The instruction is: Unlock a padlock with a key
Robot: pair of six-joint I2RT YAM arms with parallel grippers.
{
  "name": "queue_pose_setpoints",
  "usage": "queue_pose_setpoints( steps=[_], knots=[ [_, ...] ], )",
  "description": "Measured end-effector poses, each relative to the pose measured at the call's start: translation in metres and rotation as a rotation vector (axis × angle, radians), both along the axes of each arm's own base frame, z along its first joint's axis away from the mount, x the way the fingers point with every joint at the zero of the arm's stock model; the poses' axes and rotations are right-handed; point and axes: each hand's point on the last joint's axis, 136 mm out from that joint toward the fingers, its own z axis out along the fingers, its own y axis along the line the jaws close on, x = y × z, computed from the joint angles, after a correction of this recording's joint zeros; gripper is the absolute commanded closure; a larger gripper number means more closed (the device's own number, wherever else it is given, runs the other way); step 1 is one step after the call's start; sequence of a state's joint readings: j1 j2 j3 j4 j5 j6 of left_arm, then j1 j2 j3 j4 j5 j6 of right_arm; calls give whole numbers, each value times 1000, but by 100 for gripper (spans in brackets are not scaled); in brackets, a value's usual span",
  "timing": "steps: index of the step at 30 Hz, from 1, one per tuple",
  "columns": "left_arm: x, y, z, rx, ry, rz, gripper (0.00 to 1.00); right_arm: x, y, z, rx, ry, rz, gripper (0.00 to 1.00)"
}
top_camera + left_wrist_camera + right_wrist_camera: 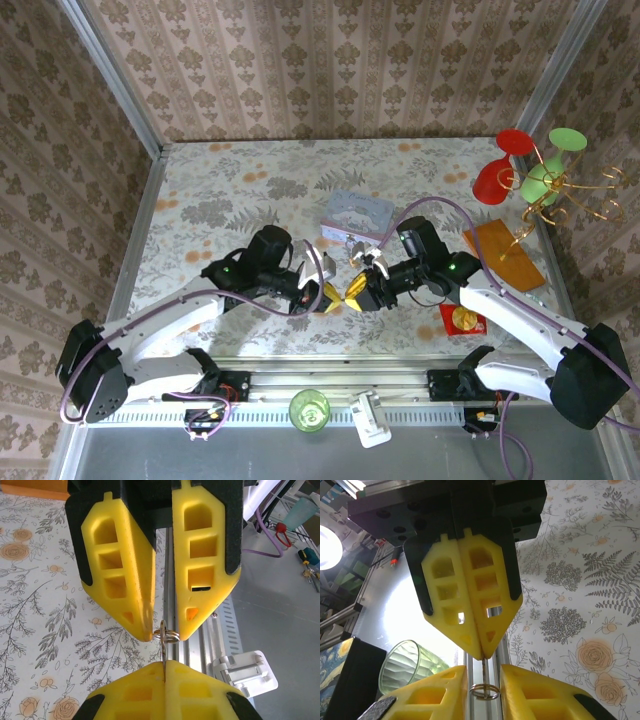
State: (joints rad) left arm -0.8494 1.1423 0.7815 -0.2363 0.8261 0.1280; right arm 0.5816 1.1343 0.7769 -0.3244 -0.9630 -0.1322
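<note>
The key is pinched edge-on in my left gripper, which is shut on its blade, well above the table's front middle. Its head carries a small silvery key ring. My right gripper faces the left one tip to tip, and its yellow fingers stand a little apart on either side of the key ring. From above, the left gripper and right gripper meet at the front middle of the table. The padlock is hidden or out of view.
A pale blue tin lies behind the grippers. A red packet and an orange card lie to the right, beside a gold stand with red and green cups. A green glass and a white block sit below the metal rail.
</note>
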Motion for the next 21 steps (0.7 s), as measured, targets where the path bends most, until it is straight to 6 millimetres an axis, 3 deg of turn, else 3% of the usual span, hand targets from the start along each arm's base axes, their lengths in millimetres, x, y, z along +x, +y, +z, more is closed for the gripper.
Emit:
queue_pose_setpoints(
  steps=[9,20,21],
  knots=[
    [-1,2,1,2,-2,4,100,-2,0,0,5,7,8,91],
    [-2,3,0,8,3,4,100,-3,-1,-2,6,8,9,100],
    [-2,3,0,8,2,5,96,-3,-1,-2,7,7,9,100]
  ],
)
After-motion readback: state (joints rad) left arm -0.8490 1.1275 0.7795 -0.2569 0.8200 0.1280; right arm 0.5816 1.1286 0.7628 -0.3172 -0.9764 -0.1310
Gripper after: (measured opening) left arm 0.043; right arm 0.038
